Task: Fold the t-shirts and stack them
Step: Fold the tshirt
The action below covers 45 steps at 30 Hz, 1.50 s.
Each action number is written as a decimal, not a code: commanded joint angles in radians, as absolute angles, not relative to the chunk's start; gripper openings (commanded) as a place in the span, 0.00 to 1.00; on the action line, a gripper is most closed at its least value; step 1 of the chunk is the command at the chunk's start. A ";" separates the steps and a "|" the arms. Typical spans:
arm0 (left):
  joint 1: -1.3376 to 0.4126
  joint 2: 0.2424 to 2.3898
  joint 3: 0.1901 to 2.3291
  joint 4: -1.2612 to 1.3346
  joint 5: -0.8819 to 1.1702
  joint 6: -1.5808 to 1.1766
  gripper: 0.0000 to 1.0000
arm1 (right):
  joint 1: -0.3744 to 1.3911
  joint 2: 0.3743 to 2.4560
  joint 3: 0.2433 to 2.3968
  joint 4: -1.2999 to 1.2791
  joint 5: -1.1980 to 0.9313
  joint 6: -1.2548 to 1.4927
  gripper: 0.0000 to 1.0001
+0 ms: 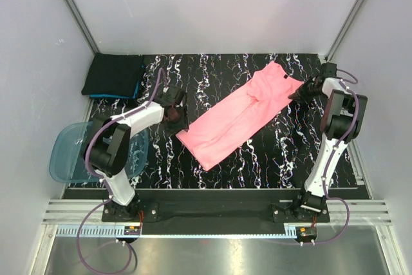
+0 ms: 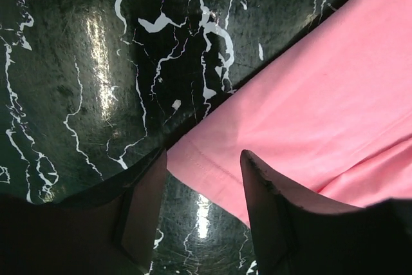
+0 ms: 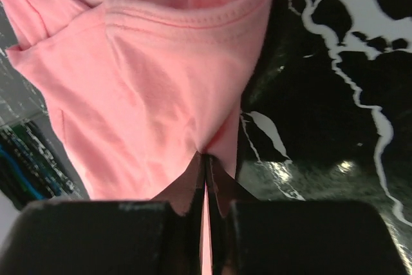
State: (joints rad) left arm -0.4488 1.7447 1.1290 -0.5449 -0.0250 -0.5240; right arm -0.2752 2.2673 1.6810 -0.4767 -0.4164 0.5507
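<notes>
A salmon-pink t-shirt point(image 1: 241, 115) lies folded lengthwise as a long strip, running diagonally across the black marbled table. My right gripper point(image 1: 301, 93) is shut on the cloth at its far right end, near the collar point(image 3: 187, 20); pink fabric point(image 3: 154, 94) bunches up right at the pinched fingertips. At the near left end my left gripper point(image 1: 174, 115) stands open, its fingers point(image 2: 264, 191) either side of the shirt's hemmed corner point(image 2: 206, 165) without holding it. Folded black and teal t-shirts point(image 1: 114, 75) sit stacked at the far left corner.
A translucent blue plastic tub point(image 1: 71, 152) hangs over the table's left edge beside my left arm. White walls close in the table on three sides. A metal rail point(image 1: 212, 214) runs along the near edge.
</notes>
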 commanded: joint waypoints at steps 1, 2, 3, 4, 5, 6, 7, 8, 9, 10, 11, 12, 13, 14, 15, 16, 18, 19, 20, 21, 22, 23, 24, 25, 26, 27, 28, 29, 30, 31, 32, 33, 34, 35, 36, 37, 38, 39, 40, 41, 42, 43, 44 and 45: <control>-0.443 1.752 1.169 -0.563 -0.052 -0.474 0.56 | -0.276 2.241 1.701 -0.518 -0.318 0.499 0.06; -0.442 1.758 1.170 -0.568 -0.060 -0.468 0.57 | -0.278 2.237 1.697 -0.523 -0.292 0.486 0.06; -0.437 1.764 1.173 -0.572 -0.064 -0.466 0.57 | -0.278 2.238 1.703 -0.531 -0.290 0.477 0.06; -0.436 1.770 1.180 -0.578 -0.067 -0.465 0.58 | -0.279 2.241 1.712 -0.538 -0.291 0.468 0.07; -0.433 1.775 1.183 -0.580 -0.064 -0.457 0.59 | -0.279 2.241 1.716 -0.537 -0.322 0.448 0.08; -0.428 1.785 1.186 -0.580 -0.060 -0.453 0.59 | -0.279 2.227 1.715 -0.528 -0.345 0.443 0.09; -0.426 1.790 1.192 -0.580 -0.055 -0.443 0.59 | -0.279 2.218 1.713 -0.516 -0.374 0.445 0.12; -0.425 1.798 1.198 -0.583 -0.049 -0.442 0.59 | -0.279 2.206 1.710 -0.509 -0.394 0.446 0.13; -0.420 1.810 1.200 -0.583 -0.040 -0.440 0.59 | -0.279 2.186 1.709 -0.508 -0.415 0.449 0.15; -0.420 1.822 1.207 -0.587 -0.031 -0.439 0.59 | -0.279 2.177 1.707 -0.506 -0.435 0.456 0.16; -0.419 1.830 1.215 -0.591 -0.012 -0.437 0.57 | -0.278 2.169 1.703 -0.506 -0.446 0.471 0.18; -0.419 1.844 1.215 -0.595 -0.008 -0.439 0.54 | -0.276 2.151 1.686 -0.505 -0.440 0.480 0.18; -0.419 1.848 1.215 -0.598 -0.006 -0.442 0.50 | -0.276 2.145 1.674 -0.496 -0.431 0.492 0.19; -0.419 1.848 1.201 -0.597 -0.006 -0.443 0.46 | -0.275 2.140 1.664 -0.489 -0.425 0.498 0.21; -0.419 1.847 1.194 -0.594 0.021 -0.445 0.37 | -0.275 2.146 1.655 -0.488 -0.423 0.500 0.22; -0.419 1.836 1.186 -0.588 0.025 -0.451 0.32 | -0.276 2.155 1.657 -0.485 -0.422 0.499 0.23; -0.419 1.816 1.145 -0.578 0.035 -0.457 0.16 | -0.276 2.199 1.675 -0.480 -0.423 0.500 0.24; -0.419 1.795 1.125 -0.562 0.046 -0.466 0.12 | -0.276 2.218 1.686 -0.483 -0.425 0.502 0.24; -0.419 1.781 1.108 -0.554 0.082 -0.472 0.10 | -0.276 2.239 1.701 -0.492 -0.426 0.503 0.24; -0.420 1.772 1.071 -0.545 0.098 -0.480 0.08 | -0.276 2.281 1.733 -0.495 -0.428 0.502 0.24; -0.420 1.760 1.052 -0.523 0.112 -0.498 0.04 | -0.276 2.298 1.744 -0.488 -0.439 0.505 0.24; -0.420 1.737 1.034 -0.508 0.164 -0.508 0.02 | -0.276 2.313 1.753 -0.483 -0.445 0.509 0.24; -0.420 1.721 1.008 -0.491 0.188 -0.518 0.01 | -0.276 2.342 1.778 -0.477 -0.451 0.512 0.23; -0.422 1.709 0.967 -0.468 0.202 -0.543 0.00 | -0.275 2.356 1.792 -0.474 -0.454 0.517 0.22; -0.425 1.686 0.944 -0.457 0.219 -0.555 0.00 | -0.275 2.370 1.808 -0.474 -0.456 0.518 0.22; -0.425 1.672 0.924 -0.443 0.230 -0.563 0.00 | -0.275 2.400 1.850 -0.479 -0.456 0.518 0.22; -0.425 1.661 0.892 -0.434 0.233 -0.583 0.00 | -0.275 2.416 1.874 -0.491 -0.457 0.520 0.22; -0.425 1.635 0.878 -0.428 0.230 -0.594 0.00 | -0.275 2.448 1.925 -0.495 -0.457 0.520 0.22; -0.425 1.622 0.864 -0.420 0.236 -0.609 0.00 | -0.275 2.465 1.949 -0.497 -0.462 0.522 0.22; -0.426 1.606 0.845 -0.375 0.253 -0.653 0.00 | -0.275 2.482 1.977 -0.497 -0.481 0.526 0.22; -0.434 1.591 0.801 -0.338 0.306 -0.682 0.00 | -0.273 2.500 2.005 -0.495 -0.498 0.531 0.22; -0.445 1.565 0.778 -0.306 0.330 -0.710 0.00 | -0.272 2.546 2.075 -0.495 -0.515 0.534 0.22; -0.459 1.557 0.763 -0.260 0.343 -0.757 0.00 | -0.268 2.569 2.113 -0.503 -0.547 0.535 0.22; -0.495 1.552 0.749 -0.250 0.348 -0.776 0.00 | -0.262 2.620 2.196 -0.511 -0.558 0.537 0.23; -0.517 1.548 0.743 -0.238 0.351 -0.797 0.02 | -0.259 2.641 2.239 -0.521 -0.571 0.537 0.23; -0.537 1.546 0.735 -0.192 0.368 -0.845 0.03 | -0.256 2.664 2.278 -0.540 -0.590 0.531 0.23; -0.584 1.548 0.726 -0.164 0.374 -0.871 0.04 | -0.253 2.680 2.310 -0.543 -0.600 0.532 0.24; -0.610 1.554 0.715 -0.125 0.376 -0.897 0.06 | -0.249 2.697 2.350 -0.538 -0.609 0.531 0.25; -0.635 1.562 0.712 -0.109 0.380 -0.951 0.07 | -0.245 2.700 2.362 -0.537 -0.630 0.534 0.25; -0.687 1.566 0.710 -0.097 0.379 -0.974 0.09 | -0.244 2.688 2.361 -0.538 -0.637 0.535 0.26; -0.710 1.569 0.710 -0.088 0.374 -0.997 0.12 | -0.244 2.672 2.350 -0.538 -0.638 0.534 0.27; -0.731 1.569 0.709 -0.086 0.356 -1.032 0.13 | -0.244 2.651 2.333 -0.532 -0.629 0.523 0.28; -0.768 1.566 0.710 -0.084 0.341 -1.048 0.16 | -0.244 2.602 2.295 -0.534 -0.618 0.517 0.29; -0.784 1.560 0.713 -0.101 0.321 -1.058 0.19 | -0.244 2.576 2.280 -0.555 -0.600 0.511 0.30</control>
State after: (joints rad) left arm -0.7361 1.5726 0.7174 -0.1467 0.3279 -0.9470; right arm -0.2485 2.6663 2.3043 -0.5209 -0.6193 0.5407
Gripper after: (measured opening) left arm 0.170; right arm 0.290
